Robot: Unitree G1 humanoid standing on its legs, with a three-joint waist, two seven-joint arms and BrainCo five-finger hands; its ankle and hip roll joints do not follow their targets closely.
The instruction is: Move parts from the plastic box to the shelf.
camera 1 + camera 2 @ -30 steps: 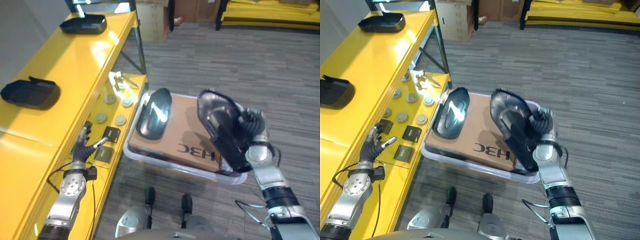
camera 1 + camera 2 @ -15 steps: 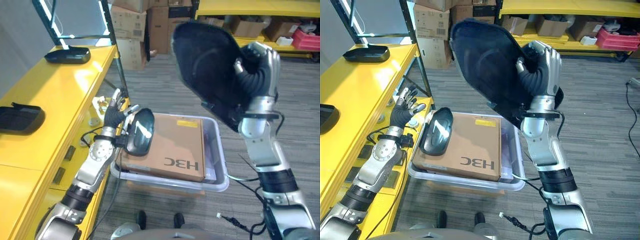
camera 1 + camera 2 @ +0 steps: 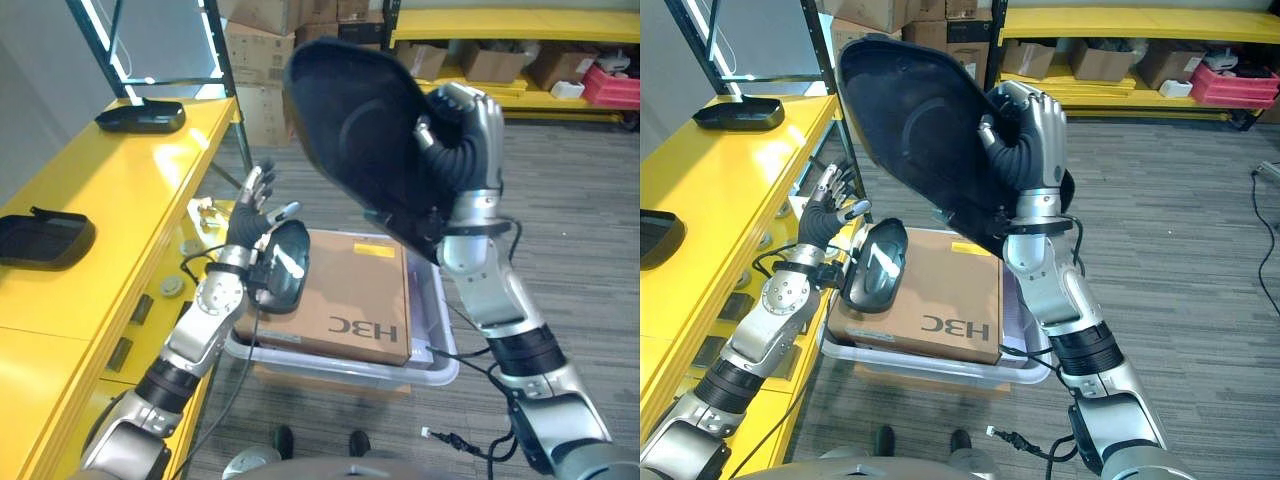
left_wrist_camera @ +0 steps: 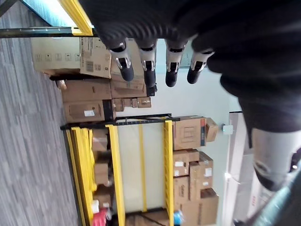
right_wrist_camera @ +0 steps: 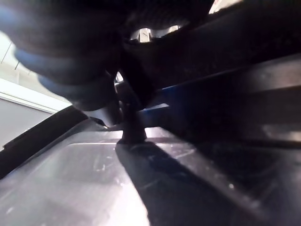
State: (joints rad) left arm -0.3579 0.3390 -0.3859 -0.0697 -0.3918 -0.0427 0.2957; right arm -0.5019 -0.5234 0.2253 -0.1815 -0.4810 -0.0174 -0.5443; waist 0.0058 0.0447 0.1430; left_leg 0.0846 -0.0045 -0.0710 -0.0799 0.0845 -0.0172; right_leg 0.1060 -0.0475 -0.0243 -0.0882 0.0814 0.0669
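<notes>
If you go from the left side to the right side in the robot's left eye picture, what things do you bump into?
Black part on the yellow shelf → left hand → smaller black part on the cardboard box → big black part held up → right hand → red crate far back.

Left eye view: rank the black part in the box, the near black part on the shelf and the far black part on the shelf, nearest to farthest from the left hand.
1. Black part in the box: right beside the left hand.
2. Near black part on the shelf: on the yellow shelf, to the hand's left.
3. Far black part on the shelf: at the shelf's far end.
</notes>
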